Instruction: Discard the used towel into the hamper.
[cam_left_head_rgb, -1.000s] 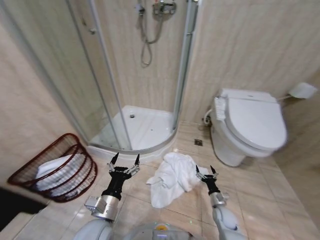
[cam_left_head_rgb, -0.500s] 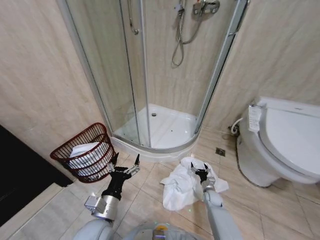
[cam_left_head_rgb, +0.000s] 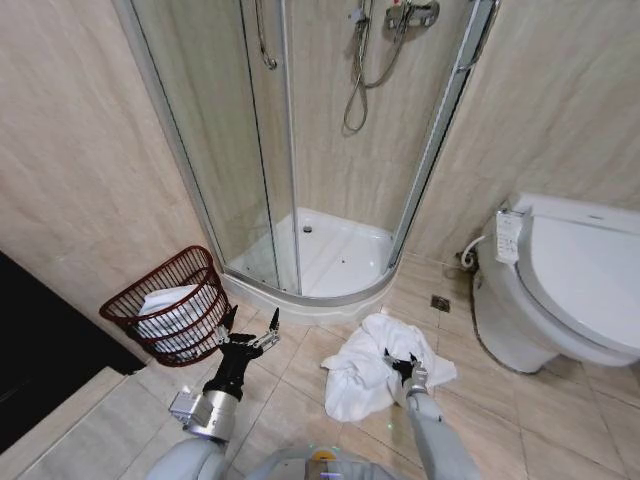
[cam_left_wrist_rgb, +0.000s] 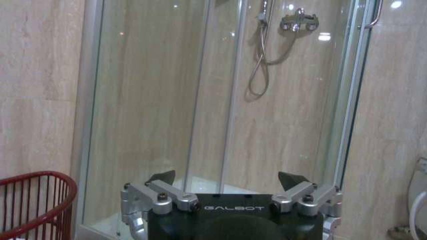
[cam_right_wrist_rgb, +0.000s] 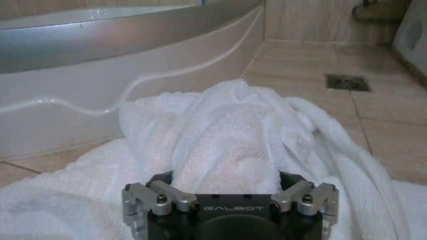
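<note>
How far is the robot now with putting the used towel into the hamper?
Early stage. Done: the right gripper has reached the towel on the floor, open fingers around a raised fold. In hand: closing on it. Left: lifting and dropping it into the hamper, which already holds white cloth. The left gripper hovers open nearby.

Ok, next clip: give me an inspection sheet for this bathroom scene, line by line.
Surface: beige tiled floor, with a drain near the toilet.
Job's things: white towel crumpled on the floor in front of the shower; red wire hamper by the wall on the left, white cloth already inside.
Clutter: nothing seen.
Grippers: right gripper down on the towel, jaws open around a raised fold; left gripper open, empty, held above the floor beside the hamper.
Cables: shower hose hanging on the wall; cord beside the toilet.
Surroundings: glass shower stall, white toilet with lid shut, tiled walls.
</note>
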